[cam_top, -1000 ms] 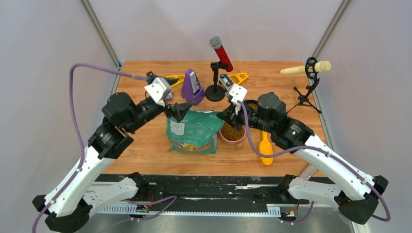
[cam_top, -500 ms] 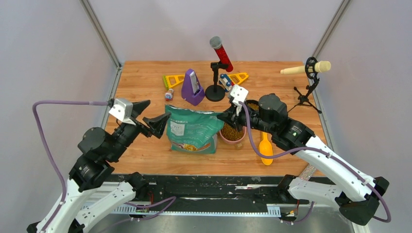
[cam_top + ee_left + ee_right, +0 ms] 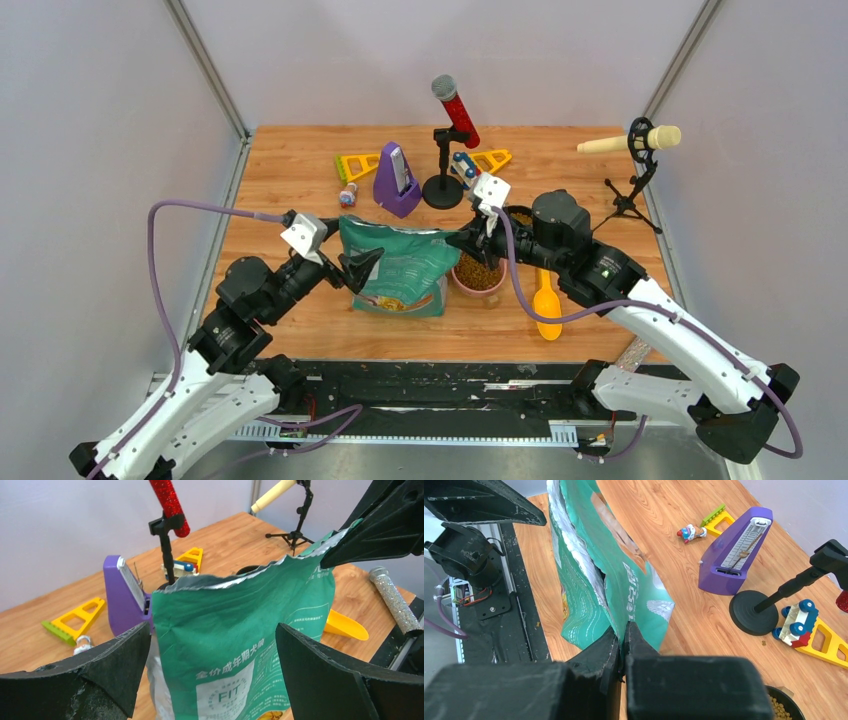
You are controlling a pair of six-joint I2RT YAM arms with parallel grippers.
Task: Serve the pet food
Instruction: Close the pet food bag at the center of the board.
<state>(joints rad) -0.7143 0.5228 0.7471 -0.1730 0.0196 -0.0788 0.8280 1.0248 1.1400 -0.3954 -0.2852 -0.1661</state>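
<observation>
The left claw (image 3: 357, 268) stands wide open and grips nothing. The teal-green bag (image 3: 402, 270) stands upright directly ahead of it, with the bag's upper left part lying between the two spread fingers (image 3: 95, 675). The views do not settle whether either finger touches the bag.

The right claw (image 3: 468, 238) is fully closed on the bag's upper right edge. In its wrist view the two fingertips pinch the foil-lined rim (image 3: 620, 625) where they meet.

The bag's torn top runs from one claw to the other and shows a silver lining. The face turned toward the left claw carries a white panel with "FIT" (image 3: 224, 698) in green capitals. Above that panel is a line of white Chinese characters that reads 全价成年期犬粮. Smaller print beside the panel is too fine to read.

The kibble (image 3: 478, 272) lies as a loose brown mass in a pink bowl (image 3: 455, 283) just below the right claw, touching or just beside the bag's right side. More pellets show in a dark-rimmed bowl (image 3: 774, 690) behind the right claw.

A yellow scoop (image 3: 547, 300) lies flat on the table, on the near side of the right claw's arm. A purple metronome (image 3: 397, 180) stands beyond the bag, away from both claws
</observation>
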